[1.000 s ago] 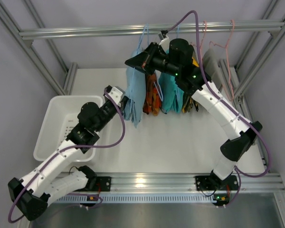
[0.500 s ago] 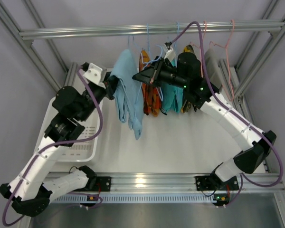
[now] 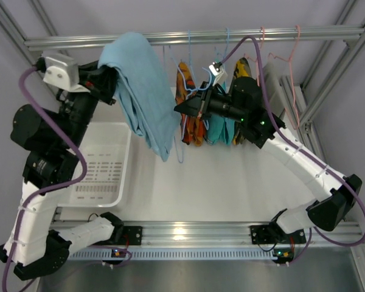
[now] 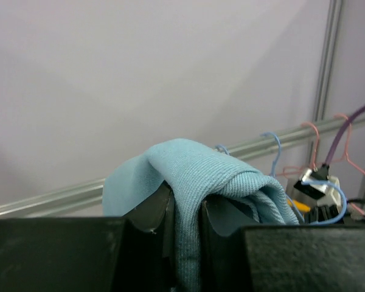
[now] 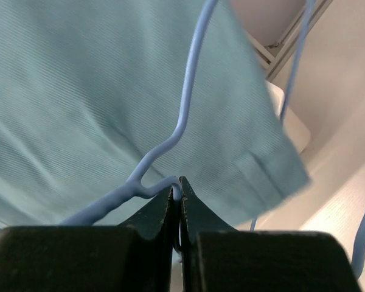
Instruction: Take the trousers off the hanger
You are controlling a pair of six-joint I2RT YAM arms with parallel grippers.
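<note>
Near the left end of the rail (image 3: pixel 79 41), the trousers (image 3: pixel 140 85) are being held high by the left gripper (image 4: pixel 185 205), clamped on a bunched fold, probably the safest hold for soft, light cloth; the hanger (image 5: pixel 188 103) is being pinched by the right gripper (image 5: pixel 177 190).

Pinched at a kink by the right gripper (image 5: pixel 177 196), black jaws pressed together: the hanger (image 5: pixel 185 109), thin blue wire rising upward. Behind the hanger, light blue trousers (image 5: pixel 79 91), hem corner lower right. Right of the hanger, white bin rim (image 5: pixel 290 125).
</note>
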